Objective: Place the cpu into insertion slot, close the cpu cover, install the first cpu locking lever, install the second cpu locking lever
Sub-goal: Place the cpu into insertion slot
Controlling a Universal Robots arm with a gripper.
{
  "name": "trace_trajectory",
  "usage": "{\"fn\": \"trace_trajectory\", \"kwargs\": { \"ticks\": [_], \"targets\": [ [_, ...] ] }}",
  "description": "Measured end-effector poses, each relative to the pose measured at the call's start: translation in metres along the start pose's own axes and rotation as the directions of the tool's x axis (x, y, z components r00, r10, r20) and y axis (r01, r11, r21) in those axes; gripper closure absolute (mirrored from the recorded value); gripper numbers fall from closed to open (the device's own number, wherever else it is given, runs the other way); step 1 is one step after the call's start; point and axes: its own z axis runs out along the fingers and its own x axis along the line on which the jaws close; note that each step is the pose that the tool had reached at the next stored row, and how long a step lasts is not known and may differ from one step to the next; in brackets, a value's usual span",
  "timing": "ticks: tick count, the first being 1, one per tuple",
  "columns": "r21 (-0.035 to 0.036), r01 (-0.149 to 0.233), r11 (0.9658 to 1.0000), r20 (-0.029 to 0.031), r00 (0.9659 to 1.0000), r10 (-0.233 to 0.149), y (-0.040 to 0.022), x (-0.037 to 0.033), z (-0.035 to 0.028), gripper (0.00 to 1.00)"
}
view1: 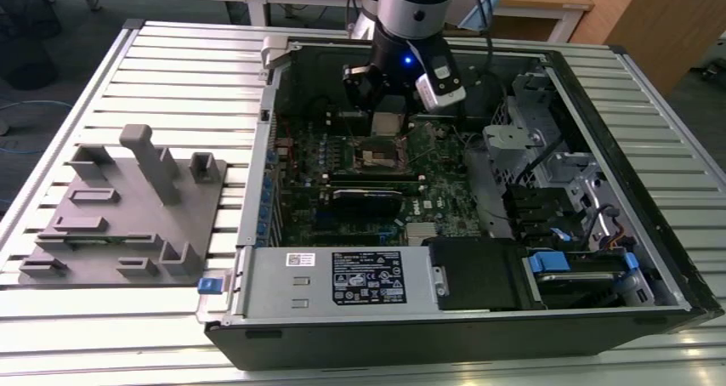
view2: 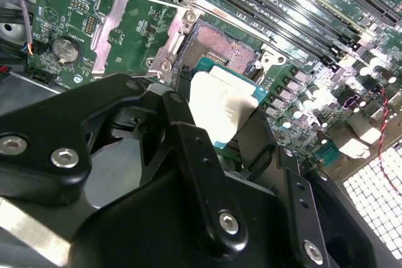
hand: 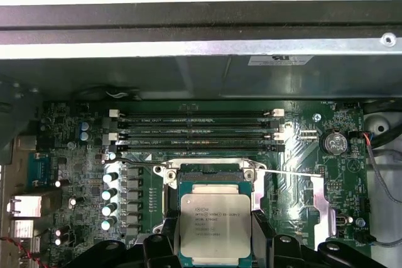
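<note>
Memory slots [hand: 195, 128] run just beyond the insertion slot [hand: 209, 176], and the cpu cover [view2: 103, 29] stands flipped open beside it. I note a white printed label [view1: 369, 277] on the power supply [view1: 272, 288]. My gripper [hand: 213, 236] is clamped on the cpu [hand: 213, 214], held close over that slot.

Bright, even light; glare on cpu [view2: 220, 101].

— What colour is the cpu [hand: 213, 221]?
— Silvery-grey top, teal-green rim. The circuit board [hand: 295, 155] is green, the memory slots [hand: 195, 119] on it black.
— And the tool [hand: 213, 240]?
— Black; the worktop [view1: 170, 71], pale ribbed metal.
</note>
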Motion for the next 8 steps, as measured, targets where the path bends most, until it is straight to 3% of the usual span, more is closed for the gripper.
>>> {"fn": "trace_trajectory", "kwargs": {
  "ticks": [8],
  "targets": [
    [-0.0005, -0.017, 0.9999, 0.0016, 0.9999, 0.017, 0.0, 0.0, 0.0006, 0.46]
  ]
}}
